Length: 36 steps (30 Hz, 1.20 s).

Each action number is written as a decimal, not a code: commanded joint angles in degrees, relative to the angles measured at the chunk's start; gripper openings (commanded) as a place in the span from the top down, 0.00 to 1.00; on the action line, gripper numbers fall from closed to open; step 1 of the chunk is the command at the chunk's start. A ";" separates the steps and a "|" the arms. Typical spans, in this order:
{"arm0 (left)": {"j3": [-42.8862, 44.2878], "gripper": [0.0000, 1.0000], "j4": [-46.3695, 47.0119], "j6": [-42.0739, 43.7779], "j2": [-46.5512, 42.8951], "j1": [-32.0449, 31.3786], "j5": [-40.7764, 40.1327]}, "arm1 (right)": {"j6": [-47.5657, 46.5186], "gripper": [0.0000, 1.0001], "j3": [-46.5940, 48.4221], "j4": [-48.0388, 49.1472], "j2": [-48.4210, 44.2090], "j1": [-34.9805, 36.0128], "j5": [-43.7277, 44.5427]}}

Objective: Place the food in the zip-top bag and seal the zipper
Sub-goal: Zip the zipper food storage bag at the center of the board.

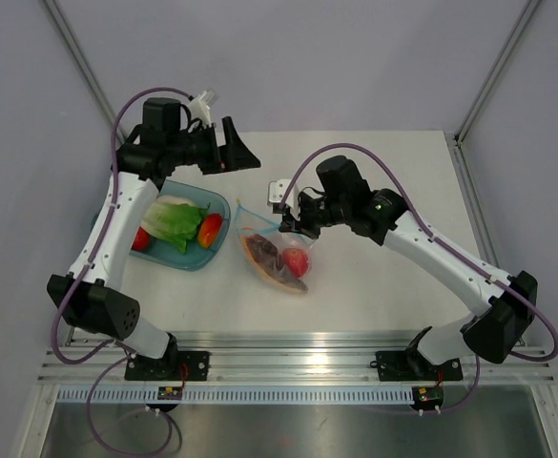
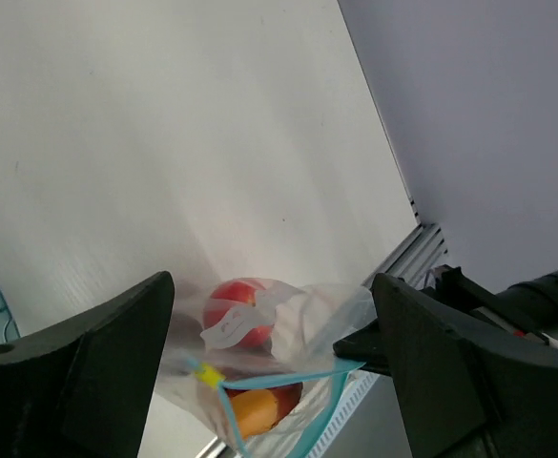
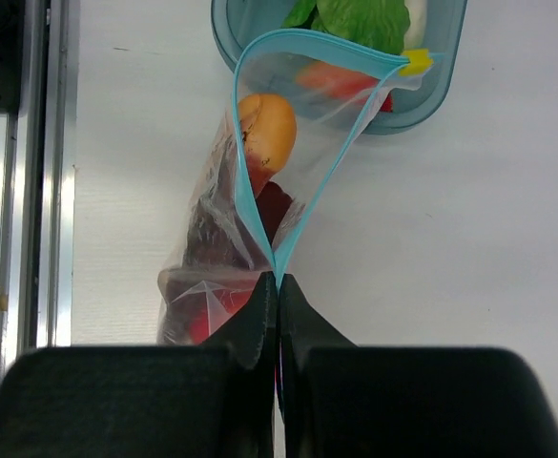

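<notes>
The clear zip-top bag (image 1: 277, 256) hangs from my right gripper beside the bowl, its mouth open. In it are a red round piece (image 1: 296, 263) and dark purple pieces (image 1: 262, 253). The right wrist view shows an orange piece (image 3: 269, 129) just inside the mouth, and the teal zipper (image 3: 245, 191) spread in a loop with a yellow slider (image 3: 414, 63) at its far end. My right gripper (image 3: 278, 286) is shut on the near end of the zipper. My left gripper (image 1: 240, 153) is open and empty, raised above the table behind the bag. Its wrist view looks down at the bag (image 2: 326, 315).
A teal translucent bowl (image 1: 223, 205) left of the bag holds green lettuce (image 1: 174, 221), a red-orange piece (image 1: 210, 229) and a red piece (image 1: 141, 239). An aluminium rail (image 1: 298, 343) runs along the near table edge.
</notes>
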 commanded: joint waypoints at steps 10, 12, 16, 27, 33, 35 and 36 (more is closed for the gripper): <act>-6.63 0.22 2.95 17.76 -6.98 -3.18 2.86 | -4.90 1.00 0.57 2.39 -1.53 -2.13 -7.09; -13.13 0.22 11.21 17.15 -10.24 -0.90 6.89 | -5.07 1.00 0.57 1.69 -1.80 -2.40 -7.27; -23.50 0.21 23.52 20.74 -18.23 1.48 9.99 | -5.33 1.00 0.39 0.72 -2.24 -3.27 -8.50; -36.96 0.30 37.43 35.26 -23.35 5.34 28.42 | -6.74 1.00 1.36 -2.71 -2.94 -4.15 -11.40; -38.11 0.30 34.53 38.86 -22.30 9.13 34.77 | -7.36 1.00 1.01 -3.77 -3.82 -5.29 -12.28; -38.55 0.30 34.62 39.47 -20.98 9.57 36.61 | -7.53 1.00 0.83 -3.94 -4.17 -5.47 -12.63; -38.46 0.33 34.53 40.00 -20.28 9.57 37.76 | -7.62 1.00 0.74 -4.03 -4.08 -5.56 -12.80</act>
